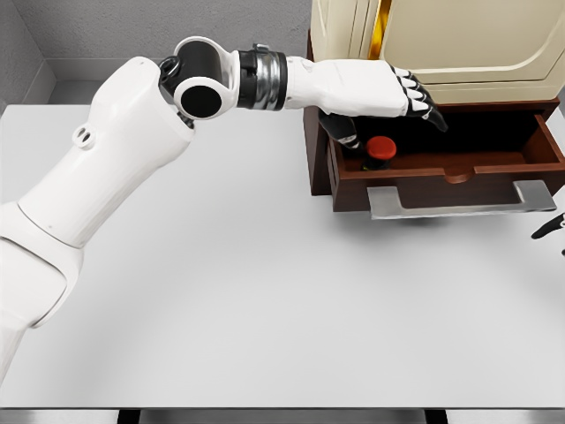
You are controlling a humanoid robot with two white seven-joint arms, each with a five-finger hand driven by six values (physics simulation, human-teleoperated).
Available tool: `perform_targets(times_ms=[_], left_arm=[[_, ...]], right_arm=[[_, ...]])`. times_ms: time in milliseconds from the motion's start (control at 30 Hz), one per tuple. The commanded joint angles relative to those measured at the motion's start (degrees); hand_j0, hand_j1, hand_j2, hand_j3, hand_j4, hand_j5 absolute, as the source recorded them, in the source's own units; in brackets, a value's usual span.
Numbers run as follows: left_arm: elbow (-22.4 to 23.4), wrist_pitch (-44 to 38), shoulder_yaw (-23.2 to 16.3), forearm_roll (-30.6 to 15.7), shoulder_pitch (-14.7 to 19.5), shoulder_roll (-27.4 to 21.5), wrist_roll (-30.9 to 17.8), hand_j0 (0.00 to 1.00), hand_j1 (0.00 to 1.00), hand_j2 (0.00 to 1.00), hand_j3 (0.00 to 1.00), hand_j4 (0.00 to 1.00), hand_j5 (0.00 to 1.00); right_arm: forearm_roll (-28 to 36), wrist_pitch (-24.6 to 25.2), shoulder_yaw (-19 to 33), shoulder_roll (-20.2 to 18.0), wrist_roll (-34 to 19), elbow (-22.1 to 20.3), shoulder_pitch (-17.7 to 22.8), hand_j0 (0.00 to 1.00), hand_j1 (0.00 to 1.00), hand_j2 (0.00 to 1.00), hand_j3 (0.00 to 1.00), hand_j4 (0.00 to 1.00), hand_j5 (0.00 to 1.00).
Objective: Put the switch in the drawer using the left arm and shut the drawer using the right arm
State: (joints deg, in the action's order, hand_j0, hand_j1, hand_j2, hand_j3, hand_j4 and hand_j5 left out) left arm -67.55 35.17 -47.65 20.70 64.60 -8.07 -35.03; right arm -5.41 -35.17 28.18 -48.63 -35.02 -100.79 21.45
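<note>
The switch (380, 151), a black body with a red button on top, stands inside the open brown wooden drawer (446, 177) near its left end. My left hand (388, 110) reaches over the drawer just above the switch, fingers spread and apart from it, thumb pointing down beside it. The drawer is pulled out and has a flat grey metal handle (462, 200) on its front. Only the black fingertips of my right hand (549, 229) show at the right edge, right of the handle.
The drawer belongs to a brown cabinet base with a cream-coloured unit (441, 40) on top at the back right. The white table (265, 291) stretches in front, with grey walls behind at the left.
</note>
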Motion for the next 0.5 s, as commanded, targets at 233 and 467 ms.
perform_targets(times_ms=[233, 467], left_arm=[[0.05, -0.17, -0.77, -0.48, -0.18, 1.21, 0.03, 1.0, 1.0, 1.0, 1.0, 1.0, 1.0], [0.93, -0.17, -0.95, -0.13, -0.26, 1.83, 0.03, 0.99, 0.99, 0.99, 0.99, 0.99, 0.99]], right_arm=[[0.4, 0.17, 0.03, -0.06, 0.02, -0.02, 0.35, 0.61, 0.61, 0.61, 0.61, 0.61, 0.61], [0.4, 0.17, 0.03, -0.06, 0.02, -0.02, 0.35, 0.61, 0.61, 0.61, 0.61, 0.61, 0.61]])
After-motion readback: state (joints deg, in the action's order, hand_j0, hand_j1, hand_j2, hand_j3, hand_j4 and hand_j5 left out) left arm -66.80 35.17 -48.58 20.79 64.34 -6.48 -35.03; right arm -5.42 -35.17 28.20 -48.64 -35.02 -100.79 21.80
